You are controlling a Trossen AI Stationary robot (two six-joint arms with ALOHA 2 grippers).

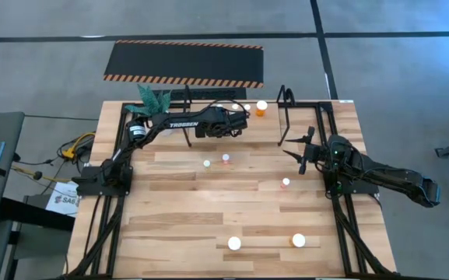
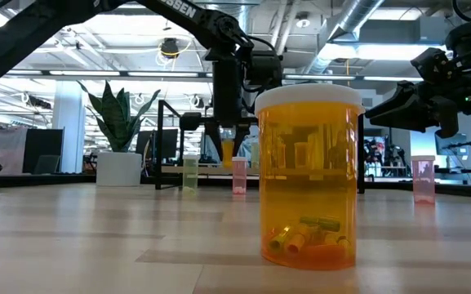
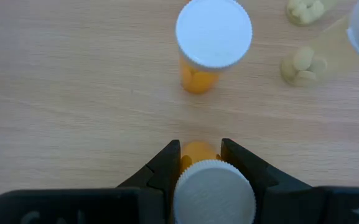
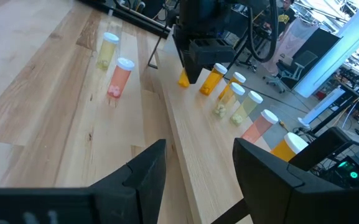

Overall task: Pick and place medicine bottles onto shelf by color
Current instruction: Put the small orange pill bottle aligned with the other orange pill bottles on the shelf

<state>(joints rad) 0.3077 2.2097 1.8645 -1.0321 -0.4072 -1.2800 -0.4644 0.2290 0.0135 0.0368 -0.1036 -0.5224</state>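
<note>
Nearest the low camera, at the front of the pale wooden plank worktop (image 1: 177, 233), stands a large translucent orange medicine bottle with a white cap (image 2: 308, 175), a few small capsules lying in its bottom; from above, two white-capped bottles (image 1: 234, 243) show on these front planks, one of them with an orange body (image 1: 299, 240). Farther back, mid-worktop, three small bottles stand well apart: a pale green one (image 1: 206, 163), a pink one (image 1: 226, 158) and another pink one (image 1: 285, 183) nearer the right side. Off to the right, the right gripper (image 4: 195, 171) hangs above the worktop with its jaws parted and nothing between them. Beyond, along the back edge, the low black thin-tube metal shelf (image 1: 286, 105) spans a light wooden surface, where a row of small white-capped bottles (image 4: 238, 99) in orange, pale yellow-green and pink stands. Over that row the left gripper (image 3: 199, 165) reaches down, its jaws closed on a small orange bottle with a ribbed white cap (image 3: 213, 193), just short of another orange white-capped bottle (image 3: 211, 43) standing upright on the wood. Beside the shelf's left end sits a green leafy plant in a white pot (image 2: 119, 135).
</note>
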